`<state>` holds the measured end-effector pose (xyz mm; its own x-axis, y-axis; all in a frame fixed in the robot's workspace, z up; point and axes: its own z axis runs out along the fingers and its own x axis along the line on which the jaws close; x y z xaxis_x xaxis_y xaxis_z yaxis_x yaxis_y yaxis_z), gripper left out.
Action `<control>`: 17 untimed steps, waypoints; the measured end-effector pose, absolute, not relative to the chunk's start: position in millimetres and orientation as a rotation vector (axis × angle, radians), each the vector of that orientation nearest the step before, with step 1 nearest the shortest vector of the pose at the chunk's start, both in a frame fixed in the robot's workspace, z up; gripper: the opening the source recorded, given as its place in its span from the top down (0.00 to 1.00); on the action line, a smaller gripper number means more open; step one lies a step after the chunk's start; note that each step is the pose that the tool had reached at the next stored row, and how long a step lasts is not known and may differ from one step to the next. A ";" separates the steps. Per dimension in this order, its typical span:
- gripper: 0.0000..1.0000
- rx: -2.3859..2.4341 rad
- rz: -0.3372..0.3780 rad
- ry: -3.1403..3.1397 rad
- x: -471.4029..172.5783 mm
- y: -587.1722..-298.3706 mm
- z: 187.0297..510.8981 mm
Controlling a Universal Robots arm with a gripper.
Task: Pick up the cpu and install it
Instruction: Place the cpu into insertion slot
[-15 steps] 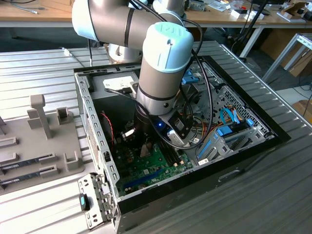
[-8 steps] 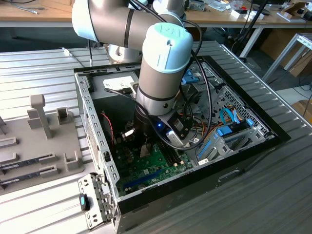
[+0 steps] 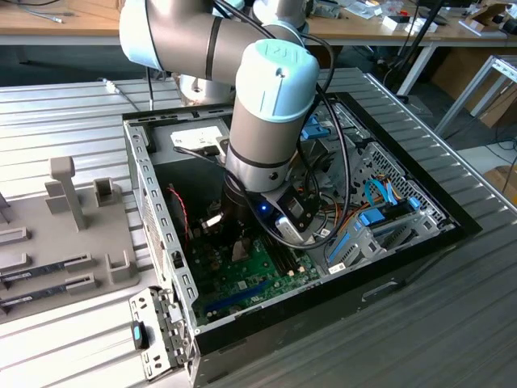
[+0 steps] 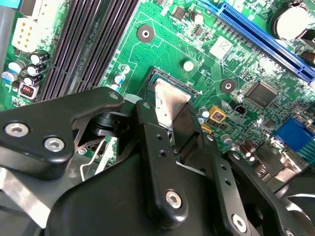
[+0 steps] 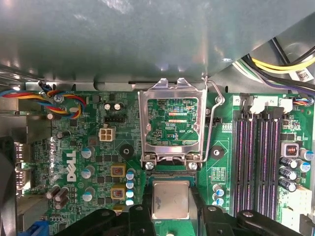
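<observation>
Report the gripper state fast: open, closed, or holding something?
Gripper: shut on the cpu, at the open socket on the motherboard.

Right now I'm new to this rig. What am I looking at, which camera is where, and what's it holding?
It is one robot arm that reaches into an open PC case lying on a ribbed metal table. The exterior view is shot from off the arm and takes in the whole scene, with a grey tray on its left. Both wrist views come from cameras riding on the arm and look at the green motherboard. There the socket lid stands open. The black jaws are shut on the cpu, a small silvery square, right at the socket. I cannot tell whether it is seated.
</observation>
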<state>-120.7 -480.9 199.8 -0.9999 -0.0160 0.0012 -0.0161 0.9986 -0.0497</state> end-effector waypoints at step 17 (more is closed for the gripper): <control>0.54 0.024 0.079 -3.140 -120.4 -480.5 210.9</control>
<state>-120.4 -480.5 210.9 -0.9999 -0.0154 0.0008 -0.0154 0.9986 -0.0501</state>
